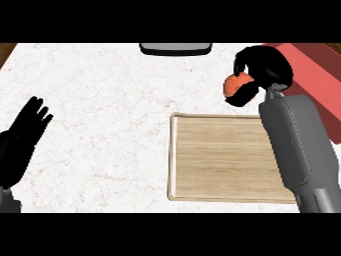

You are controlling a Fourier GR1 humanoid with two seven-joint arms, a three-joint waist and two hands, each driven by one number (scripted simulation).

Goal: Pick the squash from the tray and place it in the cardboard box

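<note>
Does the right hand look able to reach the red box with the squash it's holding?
Probably yes: the right hand, curled round the squash, is at the edge of the red box, and nothing shows between them.

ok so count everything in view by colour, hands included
orange: 1, the squash
red: 1, the box
light wood: 1, the tray
dark grey: 1, the object at the counter's far edge
black: 2, the left hand and the right hand
total: 6
</note>
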